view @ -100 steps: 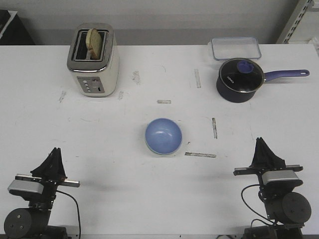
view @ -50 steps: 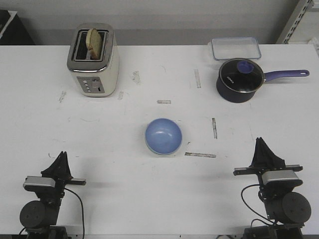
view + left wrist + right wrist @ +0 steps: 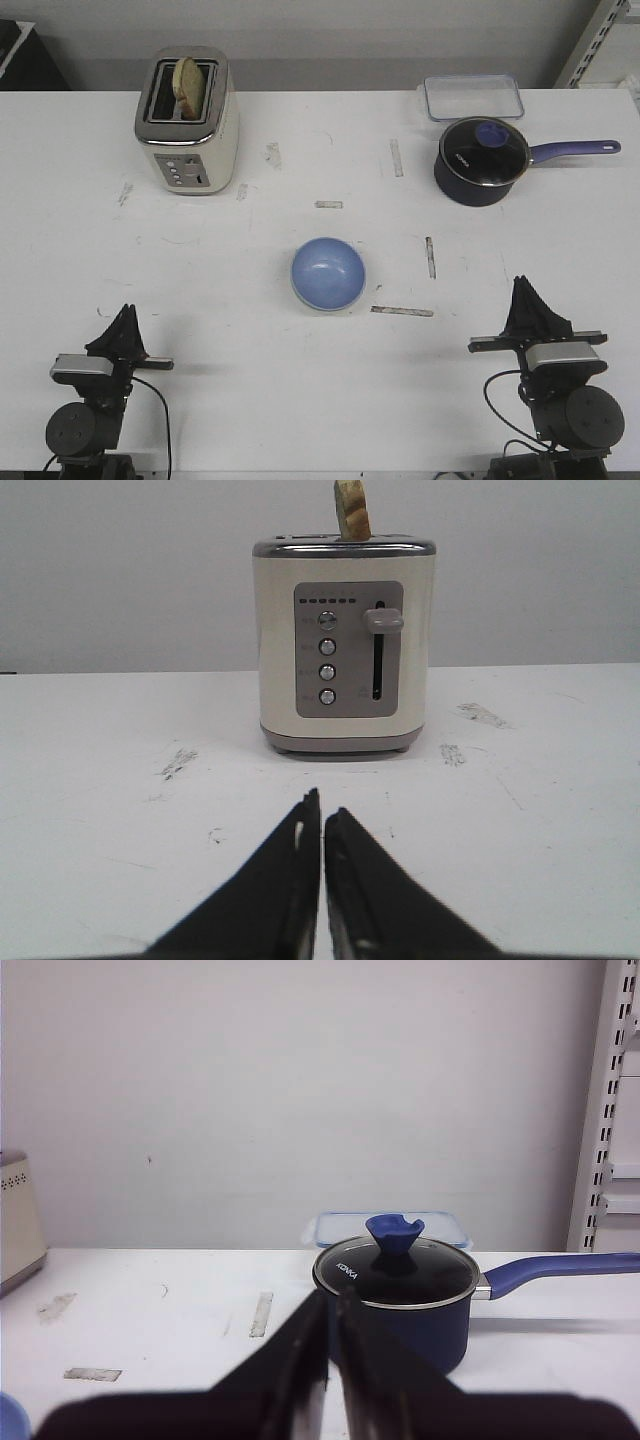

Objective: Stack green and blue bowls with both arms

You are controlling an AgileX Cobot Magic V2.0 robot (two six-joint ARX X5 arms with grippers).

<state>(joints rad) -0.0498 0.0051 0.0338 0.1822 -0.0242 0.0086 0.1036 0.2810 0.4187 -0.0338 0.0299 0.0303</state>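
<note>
The light blue bowl (image 3: 328,272) sits upright in the middle of the table, empty inside. A thin pale edge shows under its near side, and I cannot tell whether that is the green bowl, which shows nowhere on its own. My left gripper (image 3: 127,312) rests low at the near left, shut and empty, far from the bowl. In the left wrist view the left gripper (image 3: 320,805) points at the toaster. My right gripper (image 3: 520,284) rests at the near right, shut and empty. A sliver of the blue bowl (image 3: 8,1420) shows in the right wrist view beside the right gripper (image 3: 332,1298).
A cream toaster (image 3: 188,120) with a slice of bread stands at the back left. A dark navy saucepan (image 3: 481,160) with a glass lid and long handle stands at the back right, with a clear lidded box (image 3: 472,97) behind it. Tape marks dot the table.
The left arm has come down and turned a little to the right, then settled. The right arm and the bowl have not moved.
</note>
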